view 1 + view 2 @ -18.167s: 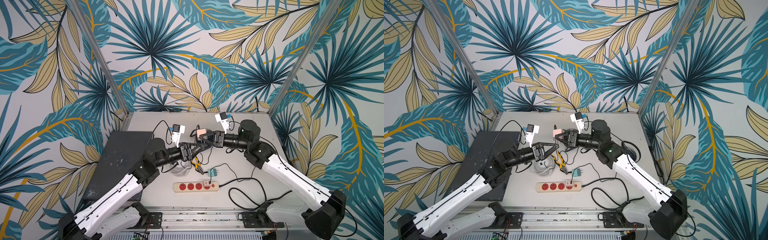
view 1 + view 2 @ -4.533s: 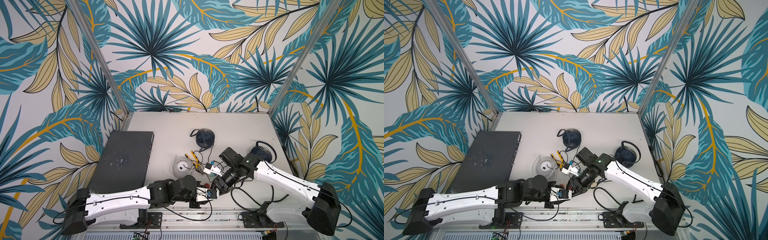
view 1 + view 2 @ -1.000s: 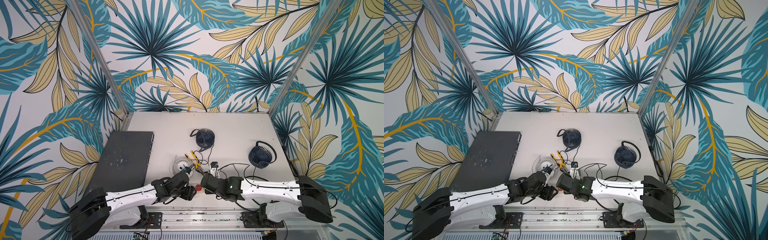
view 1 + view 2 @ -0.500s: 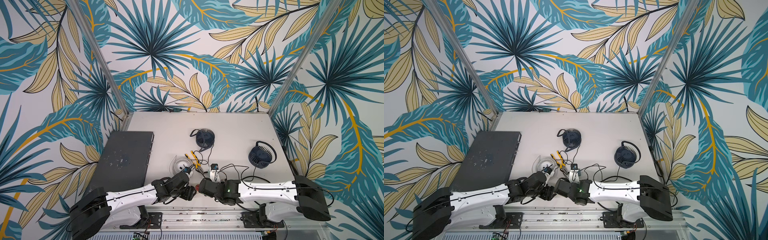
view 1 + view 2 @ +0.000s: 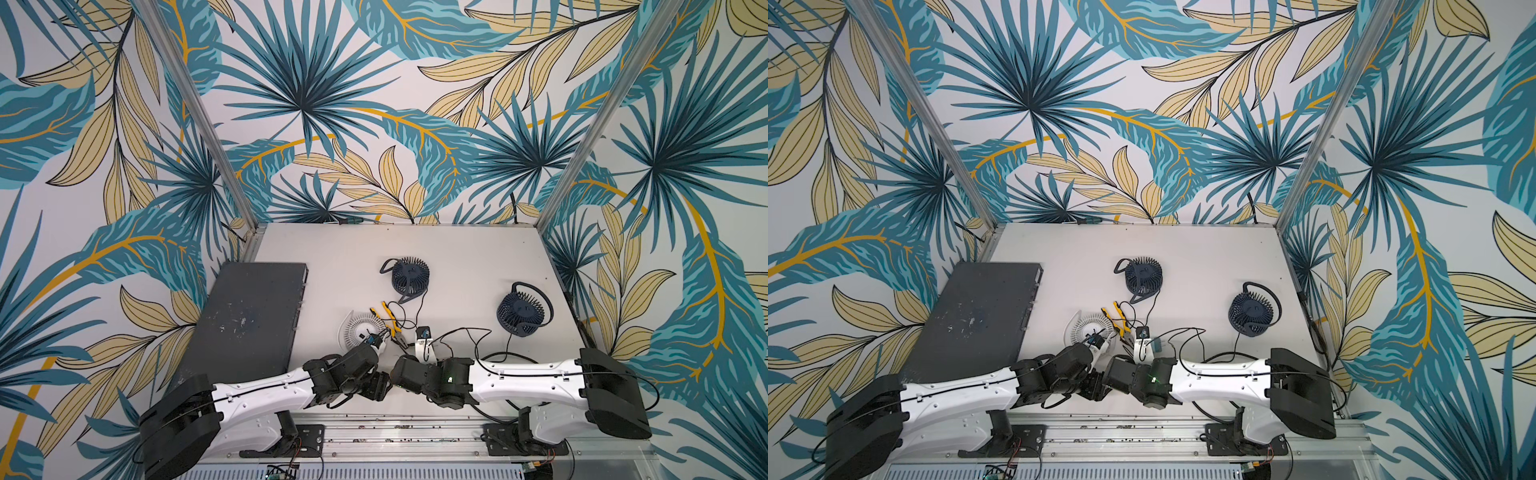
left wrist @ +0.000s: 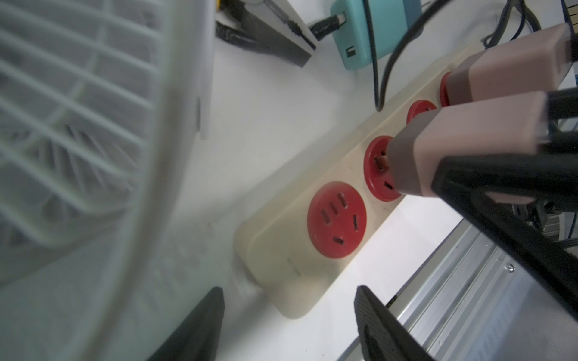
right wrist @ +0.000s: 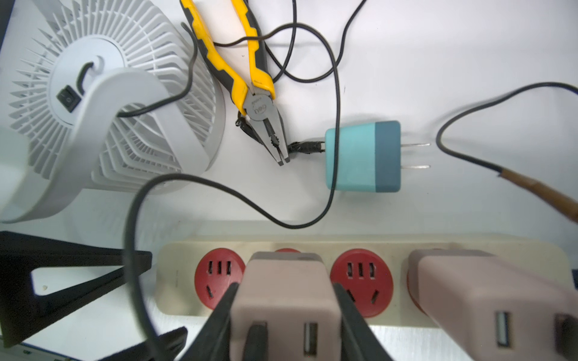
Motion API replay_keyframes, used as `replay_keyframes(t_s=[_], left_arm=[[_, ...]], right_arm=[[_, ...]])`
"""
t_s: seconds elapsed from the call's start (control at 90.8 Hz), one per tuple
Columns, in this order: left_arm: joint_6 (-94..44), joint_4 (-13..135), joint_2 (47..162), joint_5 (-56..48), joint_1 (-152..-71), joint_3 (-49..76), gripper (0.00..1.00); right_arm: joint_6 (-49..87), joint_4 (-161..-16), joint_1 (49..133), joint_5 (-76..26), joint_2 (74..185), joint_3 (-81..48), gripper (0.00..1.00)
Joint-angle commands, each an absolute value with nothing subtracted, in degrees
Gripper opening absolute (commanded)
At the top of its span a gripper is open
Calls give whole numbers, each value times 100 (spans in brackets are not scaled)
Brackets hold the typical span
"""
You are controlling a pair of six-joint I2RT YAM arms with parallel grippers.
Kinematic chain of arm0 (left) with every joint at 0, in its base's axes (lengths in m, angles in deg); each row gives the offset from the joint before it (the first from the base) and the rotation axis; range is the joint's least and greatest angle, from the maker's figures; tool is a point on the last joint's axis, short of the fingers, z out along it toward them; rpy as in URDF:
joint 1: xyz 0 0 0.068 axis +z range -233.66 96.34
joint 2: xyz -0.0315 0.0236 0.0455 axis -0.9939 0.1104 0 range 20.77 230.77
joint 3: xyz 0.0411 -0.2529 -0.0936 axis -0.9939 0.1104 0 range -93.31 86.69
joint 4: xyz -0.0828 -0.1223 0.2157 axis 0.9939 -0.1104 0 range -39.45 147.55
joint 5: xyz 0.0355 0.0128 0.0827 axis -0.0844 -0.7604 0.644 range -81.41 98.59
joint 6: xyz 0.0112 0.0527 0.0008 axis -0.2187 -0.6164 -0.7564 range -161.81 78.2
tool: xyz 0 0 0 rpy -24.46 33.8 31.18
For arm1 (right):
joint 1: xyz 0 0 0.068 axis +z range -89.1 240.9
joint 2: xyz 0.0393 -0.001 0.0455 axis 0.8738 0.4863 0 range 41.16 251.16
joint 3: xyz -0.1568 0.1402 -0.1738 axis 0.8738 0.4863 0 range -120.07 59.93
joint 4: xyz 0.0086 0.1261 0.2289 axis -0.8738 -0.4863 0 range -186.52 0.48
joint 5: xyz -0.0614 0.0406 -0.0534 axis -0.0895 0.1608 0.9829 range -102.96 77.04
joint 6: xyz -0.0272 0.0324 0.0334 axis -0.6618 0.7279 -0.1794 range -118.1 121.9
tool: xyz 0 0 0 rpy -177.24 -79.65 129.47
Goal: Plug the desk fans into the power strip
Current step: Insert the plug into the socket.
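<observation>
Right wrist view looks down on the power strip [image 7: 325, 245], which lies along the front of the table [image 5: 457, 249], just behind the metal rail [image 6: 463, 290]. It is a long cream bar with round red sockets in a row, each cut with three short slots above two slanted ones.

The right gripper [image 7: 285, 292] is clamped on a pink adapter [image 7: 281, 272] at the second socket from the rounded end, black fingers pressed to both its sides. A black cord [image 7: 133, 237] loops, blurred, just left of the rounded end. A second pink adapter [image 7: 488, 297] sits on the fourth socket and hides the strip's far end.

The left gripper [image 6: 289, 292] stands wide apart with nothing in it, its tips either side of the rounded end; whether they touch it cannot be told. In the left wrist view a brownish sliver shows between the held adapter and its socket, so whether it is fully home is unclear.

Just beyond the strip a teal adapter [image 7: 359, 156] lies flat with both prongs bare. Yellow-handled pliers [image 7: 247, 75] point their nose at its cable end, and a white fan [image 7: 109, 109] lies switch side up beside them.

In both top views the two wrists meet over the strip and hide it. Farther back stand the rear dark fan [image 5: 409, 276] and the right-hand dark fan [image 5: 523, 309], well apart, with a black slab [image 5: 249, 320] along the left side. The cords tangle near the pliers and cannot be traced to a plug.
</observation>
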State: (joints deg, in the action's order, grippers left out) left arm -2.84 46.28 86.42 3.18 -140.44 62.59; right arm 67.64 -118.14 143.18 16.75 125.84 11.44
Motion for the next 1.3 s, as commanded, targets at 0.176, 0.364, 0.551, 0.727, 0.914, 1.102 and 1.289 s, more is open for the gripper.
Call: replay_keyframes(t_s=[0.176, 0.364, 0.551, 0.727, 0.914, 1.102, 1.289], left_arm=[[-270, 4789, 8731, 270, -14018, 6339, 70], [-261, 4788, 8715, 287, -14015, 6351, 70], [-243, 4812, 8713, 294, -14009, 6375, 70], [-226, 4809, 8678, 306, -14009, 6399, 70], [-217, 4816, 8697, 288, -13992, 6393, 69], [-208, 4836, 8684, 263, -13949, 6427, 69], [-212, 4833, 8713, 193, -13887, 6419, 70]], right_arm=[[6603, -11911, 14356, -287, 13727, 1748, 0], [6595, -12076, 14522, -361, 13612, 1909, 0], [6527, -12043, 14627, -390, 13635, 2034, 0], [6458, -12043, 14723, -471, 13716, 2060, 0], [6491, -12038, 14847, -564, 13915, 1974, 0], [6781, -11929, 14974, -652, 13930, 2089, 0], [6849, -11672, 14949, -797, 13958, 2280, 0]])
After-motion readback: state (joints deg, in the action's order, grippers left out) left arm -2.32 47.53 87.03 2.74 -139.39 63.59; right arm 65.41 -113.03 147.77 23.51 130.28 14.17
